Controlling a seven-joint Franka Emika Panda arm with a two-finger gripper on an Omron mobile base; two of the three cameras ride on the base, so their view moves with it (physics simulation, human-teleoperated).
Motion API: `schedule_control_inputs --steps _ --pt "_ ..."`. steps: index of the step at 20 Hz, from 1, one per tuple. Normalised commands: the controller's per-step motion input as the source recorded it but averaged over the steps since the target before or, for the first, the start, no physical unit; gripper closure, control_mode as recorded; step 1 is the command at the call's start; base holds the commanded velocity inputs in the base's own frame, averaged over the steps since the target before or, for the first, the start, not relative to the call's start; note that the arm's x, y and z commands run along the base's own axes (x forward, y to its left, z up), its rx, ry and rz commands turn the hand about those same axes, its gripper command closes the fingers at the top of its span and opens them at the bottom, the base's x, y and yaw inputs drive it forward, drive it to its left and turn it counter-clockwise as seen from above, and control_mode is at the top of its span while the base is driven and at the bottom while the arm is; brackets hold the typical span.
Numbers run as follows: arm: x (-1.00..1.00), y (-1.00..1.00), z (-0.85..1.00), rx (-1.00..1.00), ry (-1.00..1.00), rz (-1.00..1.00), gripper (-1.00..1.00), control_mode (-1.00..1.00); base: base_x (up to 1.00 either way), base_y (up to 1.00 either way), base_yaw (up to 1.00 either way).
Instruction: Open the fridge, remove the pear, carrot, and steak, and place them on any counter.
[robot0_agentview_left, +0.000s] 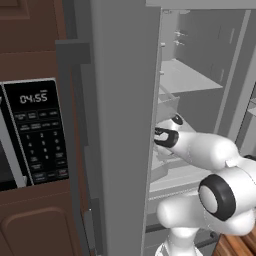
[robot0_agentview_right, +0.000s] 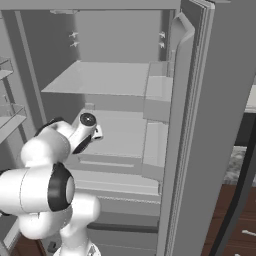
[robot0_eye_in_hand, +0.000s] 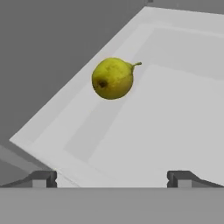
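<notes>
- So the fridge (robot0_agentview_right: 200, 125) is already open and the arm is reaching in over a middle shelf (robot0_agentview_right: 120, 132). Step in hand looks like grabbing the pear (robot0_eye_in_hand: 113, 78).
- In the hand view the pear sits on the pale shelf floor (robot0_eye_in_hand: 166, 118), lying on its side with the stem poking off to the right, close to the shelf's left wall.
- The gripper (robot0_eye_in_hand: 112, 178) has its fingers spread wide apart, nothing between them, and it's short of the fruit with bare shelf in between.
- The pear sits about on the midline between the tips, so I'd go forward until the fattest part is between the fingers.
- It's round and would probably roll if one finger nudges it first, so I'd close slowly and evenly.
- Mind that left wall: there may not be much room for the finger on that side.
- I can't spot the carrot or steak from here.
</notes>
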Motion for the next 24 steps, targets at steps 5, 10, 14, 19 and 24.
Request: schedule_control_inputs --steps 5,10,14,19,24 --pt "0.33 0.10 0.00 0.03 0.06 0.00 -1.00 -1.00 0.00 0.00 0.00" --pt "0.20 0.14 0.00 0.02 0.00 0.00 -1.00 -1.00 0.00 0.00 0.00" --pt "0.25 0.13 0.00 0.01 0.00 0.00 -1.00 -1.00 0.00 0.00 0.00" --pt "0.34 0.09 0.00 0.01 0.00 0.00 -1.00 -1.00 0.00 0.00 0.00" --pt "0.25 0.18 -0.06 0.00 0.00 0.00 -1.00 -1.00 0.00 0.00 0.00"
